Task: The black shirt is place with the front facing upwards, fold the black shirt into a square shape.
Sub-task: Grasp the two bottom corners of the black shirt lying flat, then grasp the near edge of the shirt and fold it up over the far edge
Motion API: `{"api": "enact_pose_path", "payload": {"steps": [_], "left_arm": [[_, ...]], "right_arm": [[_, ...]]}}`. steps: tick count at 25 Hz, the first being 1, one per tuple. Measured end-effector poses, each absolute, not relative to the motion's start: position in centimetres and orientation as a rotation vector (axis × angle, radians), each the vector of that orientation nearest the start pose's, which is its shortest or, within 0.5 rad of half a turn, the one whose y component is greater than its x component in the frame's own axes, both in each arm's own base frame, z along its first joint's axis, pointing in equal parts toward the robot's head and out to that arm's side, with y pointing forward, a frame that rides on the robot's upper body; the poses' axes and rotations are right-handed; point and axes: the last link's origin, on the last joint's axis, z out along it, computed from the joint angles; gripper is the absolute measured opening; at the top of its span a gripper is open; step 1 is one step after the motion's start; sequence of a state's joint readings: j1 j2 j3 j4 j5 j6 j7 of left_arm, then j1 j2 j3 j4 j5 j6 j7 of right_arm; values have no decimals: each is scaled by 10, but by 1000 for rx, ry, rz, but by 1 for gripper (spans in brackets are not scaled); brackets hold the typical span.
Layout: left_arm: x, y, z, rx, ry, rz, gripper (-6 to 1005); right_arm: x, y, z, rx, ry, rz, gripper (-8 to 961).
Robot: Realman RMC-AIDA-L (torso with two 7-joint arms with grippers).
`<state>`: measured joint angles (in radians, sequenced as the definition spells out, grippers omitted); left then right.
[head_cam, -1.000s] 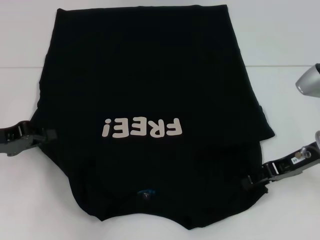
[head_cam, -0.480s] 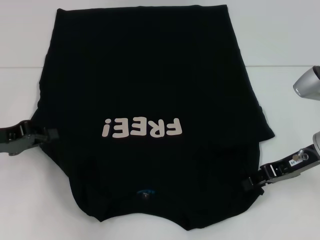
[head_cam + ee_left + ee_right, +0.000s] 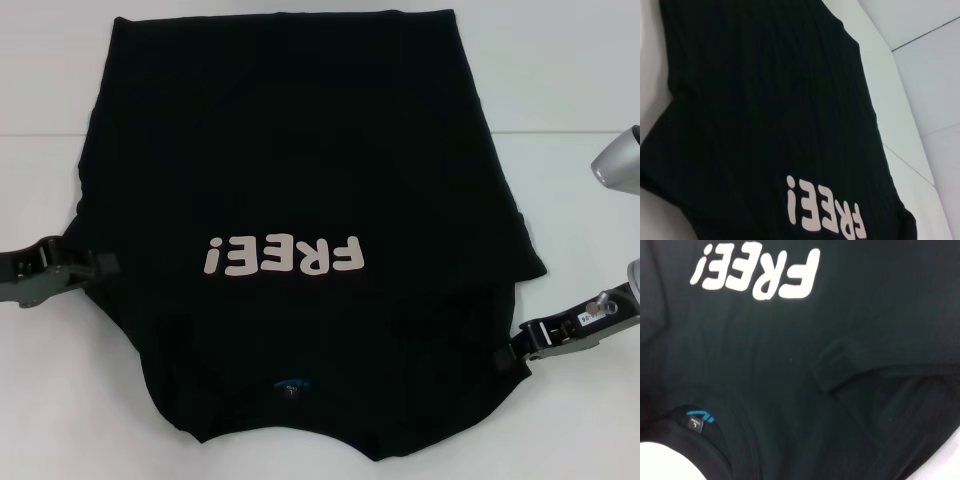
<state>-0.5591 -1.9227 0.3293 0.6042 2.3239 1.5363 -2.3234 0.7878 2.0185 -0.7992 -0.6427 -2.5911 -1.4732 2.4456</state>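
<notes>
Roughly half done: black shirt [image 3: 300, 200] sleeves tucked in, no crosswise fold yet. Left gripper [image 3: 100, 265] at 9 o'clock, right gripper [image 3: 505, 360] at 4; can't tell finger state.

Black shirt [image 3: 300, 180] on table [image 3: 580, 60]; left end effector [image 3: 100, 264], right end effector [image 3: 510, 355] at its edges.

Lighting was bright, even and diffuse from overhead; the white bench [image 3: 580, 80] showed only faint soft shadows. The black shirt [image 3: 300, 150] rendered nearly featureless, its folds barely visible. The white lettering [image 3: 283, 257] was crisp in the head view, soft-edged in both wrist views. No glare noted
</notes>
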Motion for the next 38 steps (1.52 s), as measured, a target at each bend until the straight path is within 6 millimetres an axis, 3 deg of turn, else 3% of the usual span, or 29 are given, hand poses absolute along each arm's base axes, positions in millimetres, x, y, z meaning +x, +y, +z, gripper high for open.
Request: {"api": "enact_pose_path", "payload": {"steps": [5, 10, 25, 38], "left_arm": [[-332, 337, 80, -2026, -1932, -692, 19], [-337, 326, 88, -2055, -1959, -660, 19], [-343, 301, 89, -2159, -2031, -495, 19], [-346, 255, 87, -2318, -2119, -359, 18]], "right_arm": [[262, 372, 1, -2427, 1715, -121, 37], [266, 370, 11, -2407, 1771, -49, 37], [275, 356, 30, -2412, 1864, -98, 37], [300, 318, 31, -2420, 2005, -173, 38]]}}
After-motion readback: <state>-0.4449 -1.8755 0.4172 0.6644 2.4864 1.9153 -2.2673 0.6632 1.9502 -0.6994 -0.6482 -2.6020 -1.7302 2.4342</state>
